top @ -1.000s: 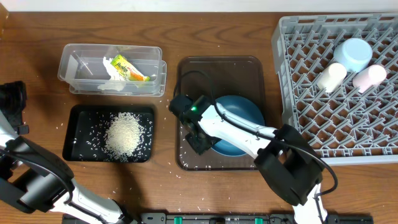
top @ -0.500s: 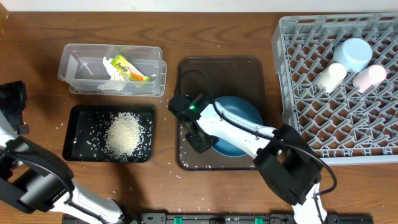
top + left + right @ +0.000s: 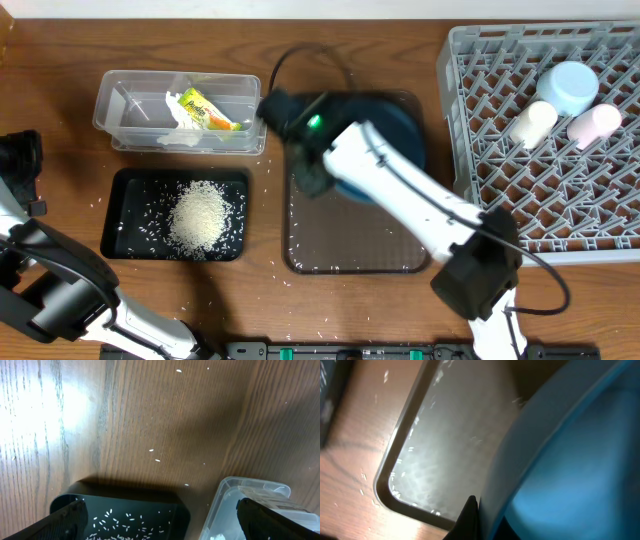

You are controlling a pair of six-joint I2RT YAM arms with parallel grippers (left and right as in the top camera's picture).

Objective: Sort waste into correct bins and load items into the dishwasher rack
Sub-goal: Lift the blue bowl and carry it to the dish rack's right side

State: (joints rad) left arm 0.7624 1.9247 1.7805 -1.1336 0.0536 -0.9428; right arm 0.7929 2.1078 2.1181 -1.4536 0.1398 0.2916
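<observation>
With the rice heap [image 3: 203, 217] in the black tray [image 3: 128, 182], the wrapper [image 3: 206, 108] in the clear tub [image 3: 114, 104], and the light-blue bowl [image 3: 568, 87], cream cup [image 3: 530, 123] and pink cup [image 3: 594, 124] in the dishwasher rack [image 3: 500, 190], only the dark-blue plate [image 3: 398, 118] is left, pinched at its rim by the right gripper [image 3: 316, 180] over the brown serving tray [image 3: 350, 240], while the left gripper [image 3: 160, 516] hangs wide apart and empty.

The right arm hides most of the dark-blue plate [image 3: 400, 115]; the rack [image 3: 470, 100] is cropped at right.
</observation>
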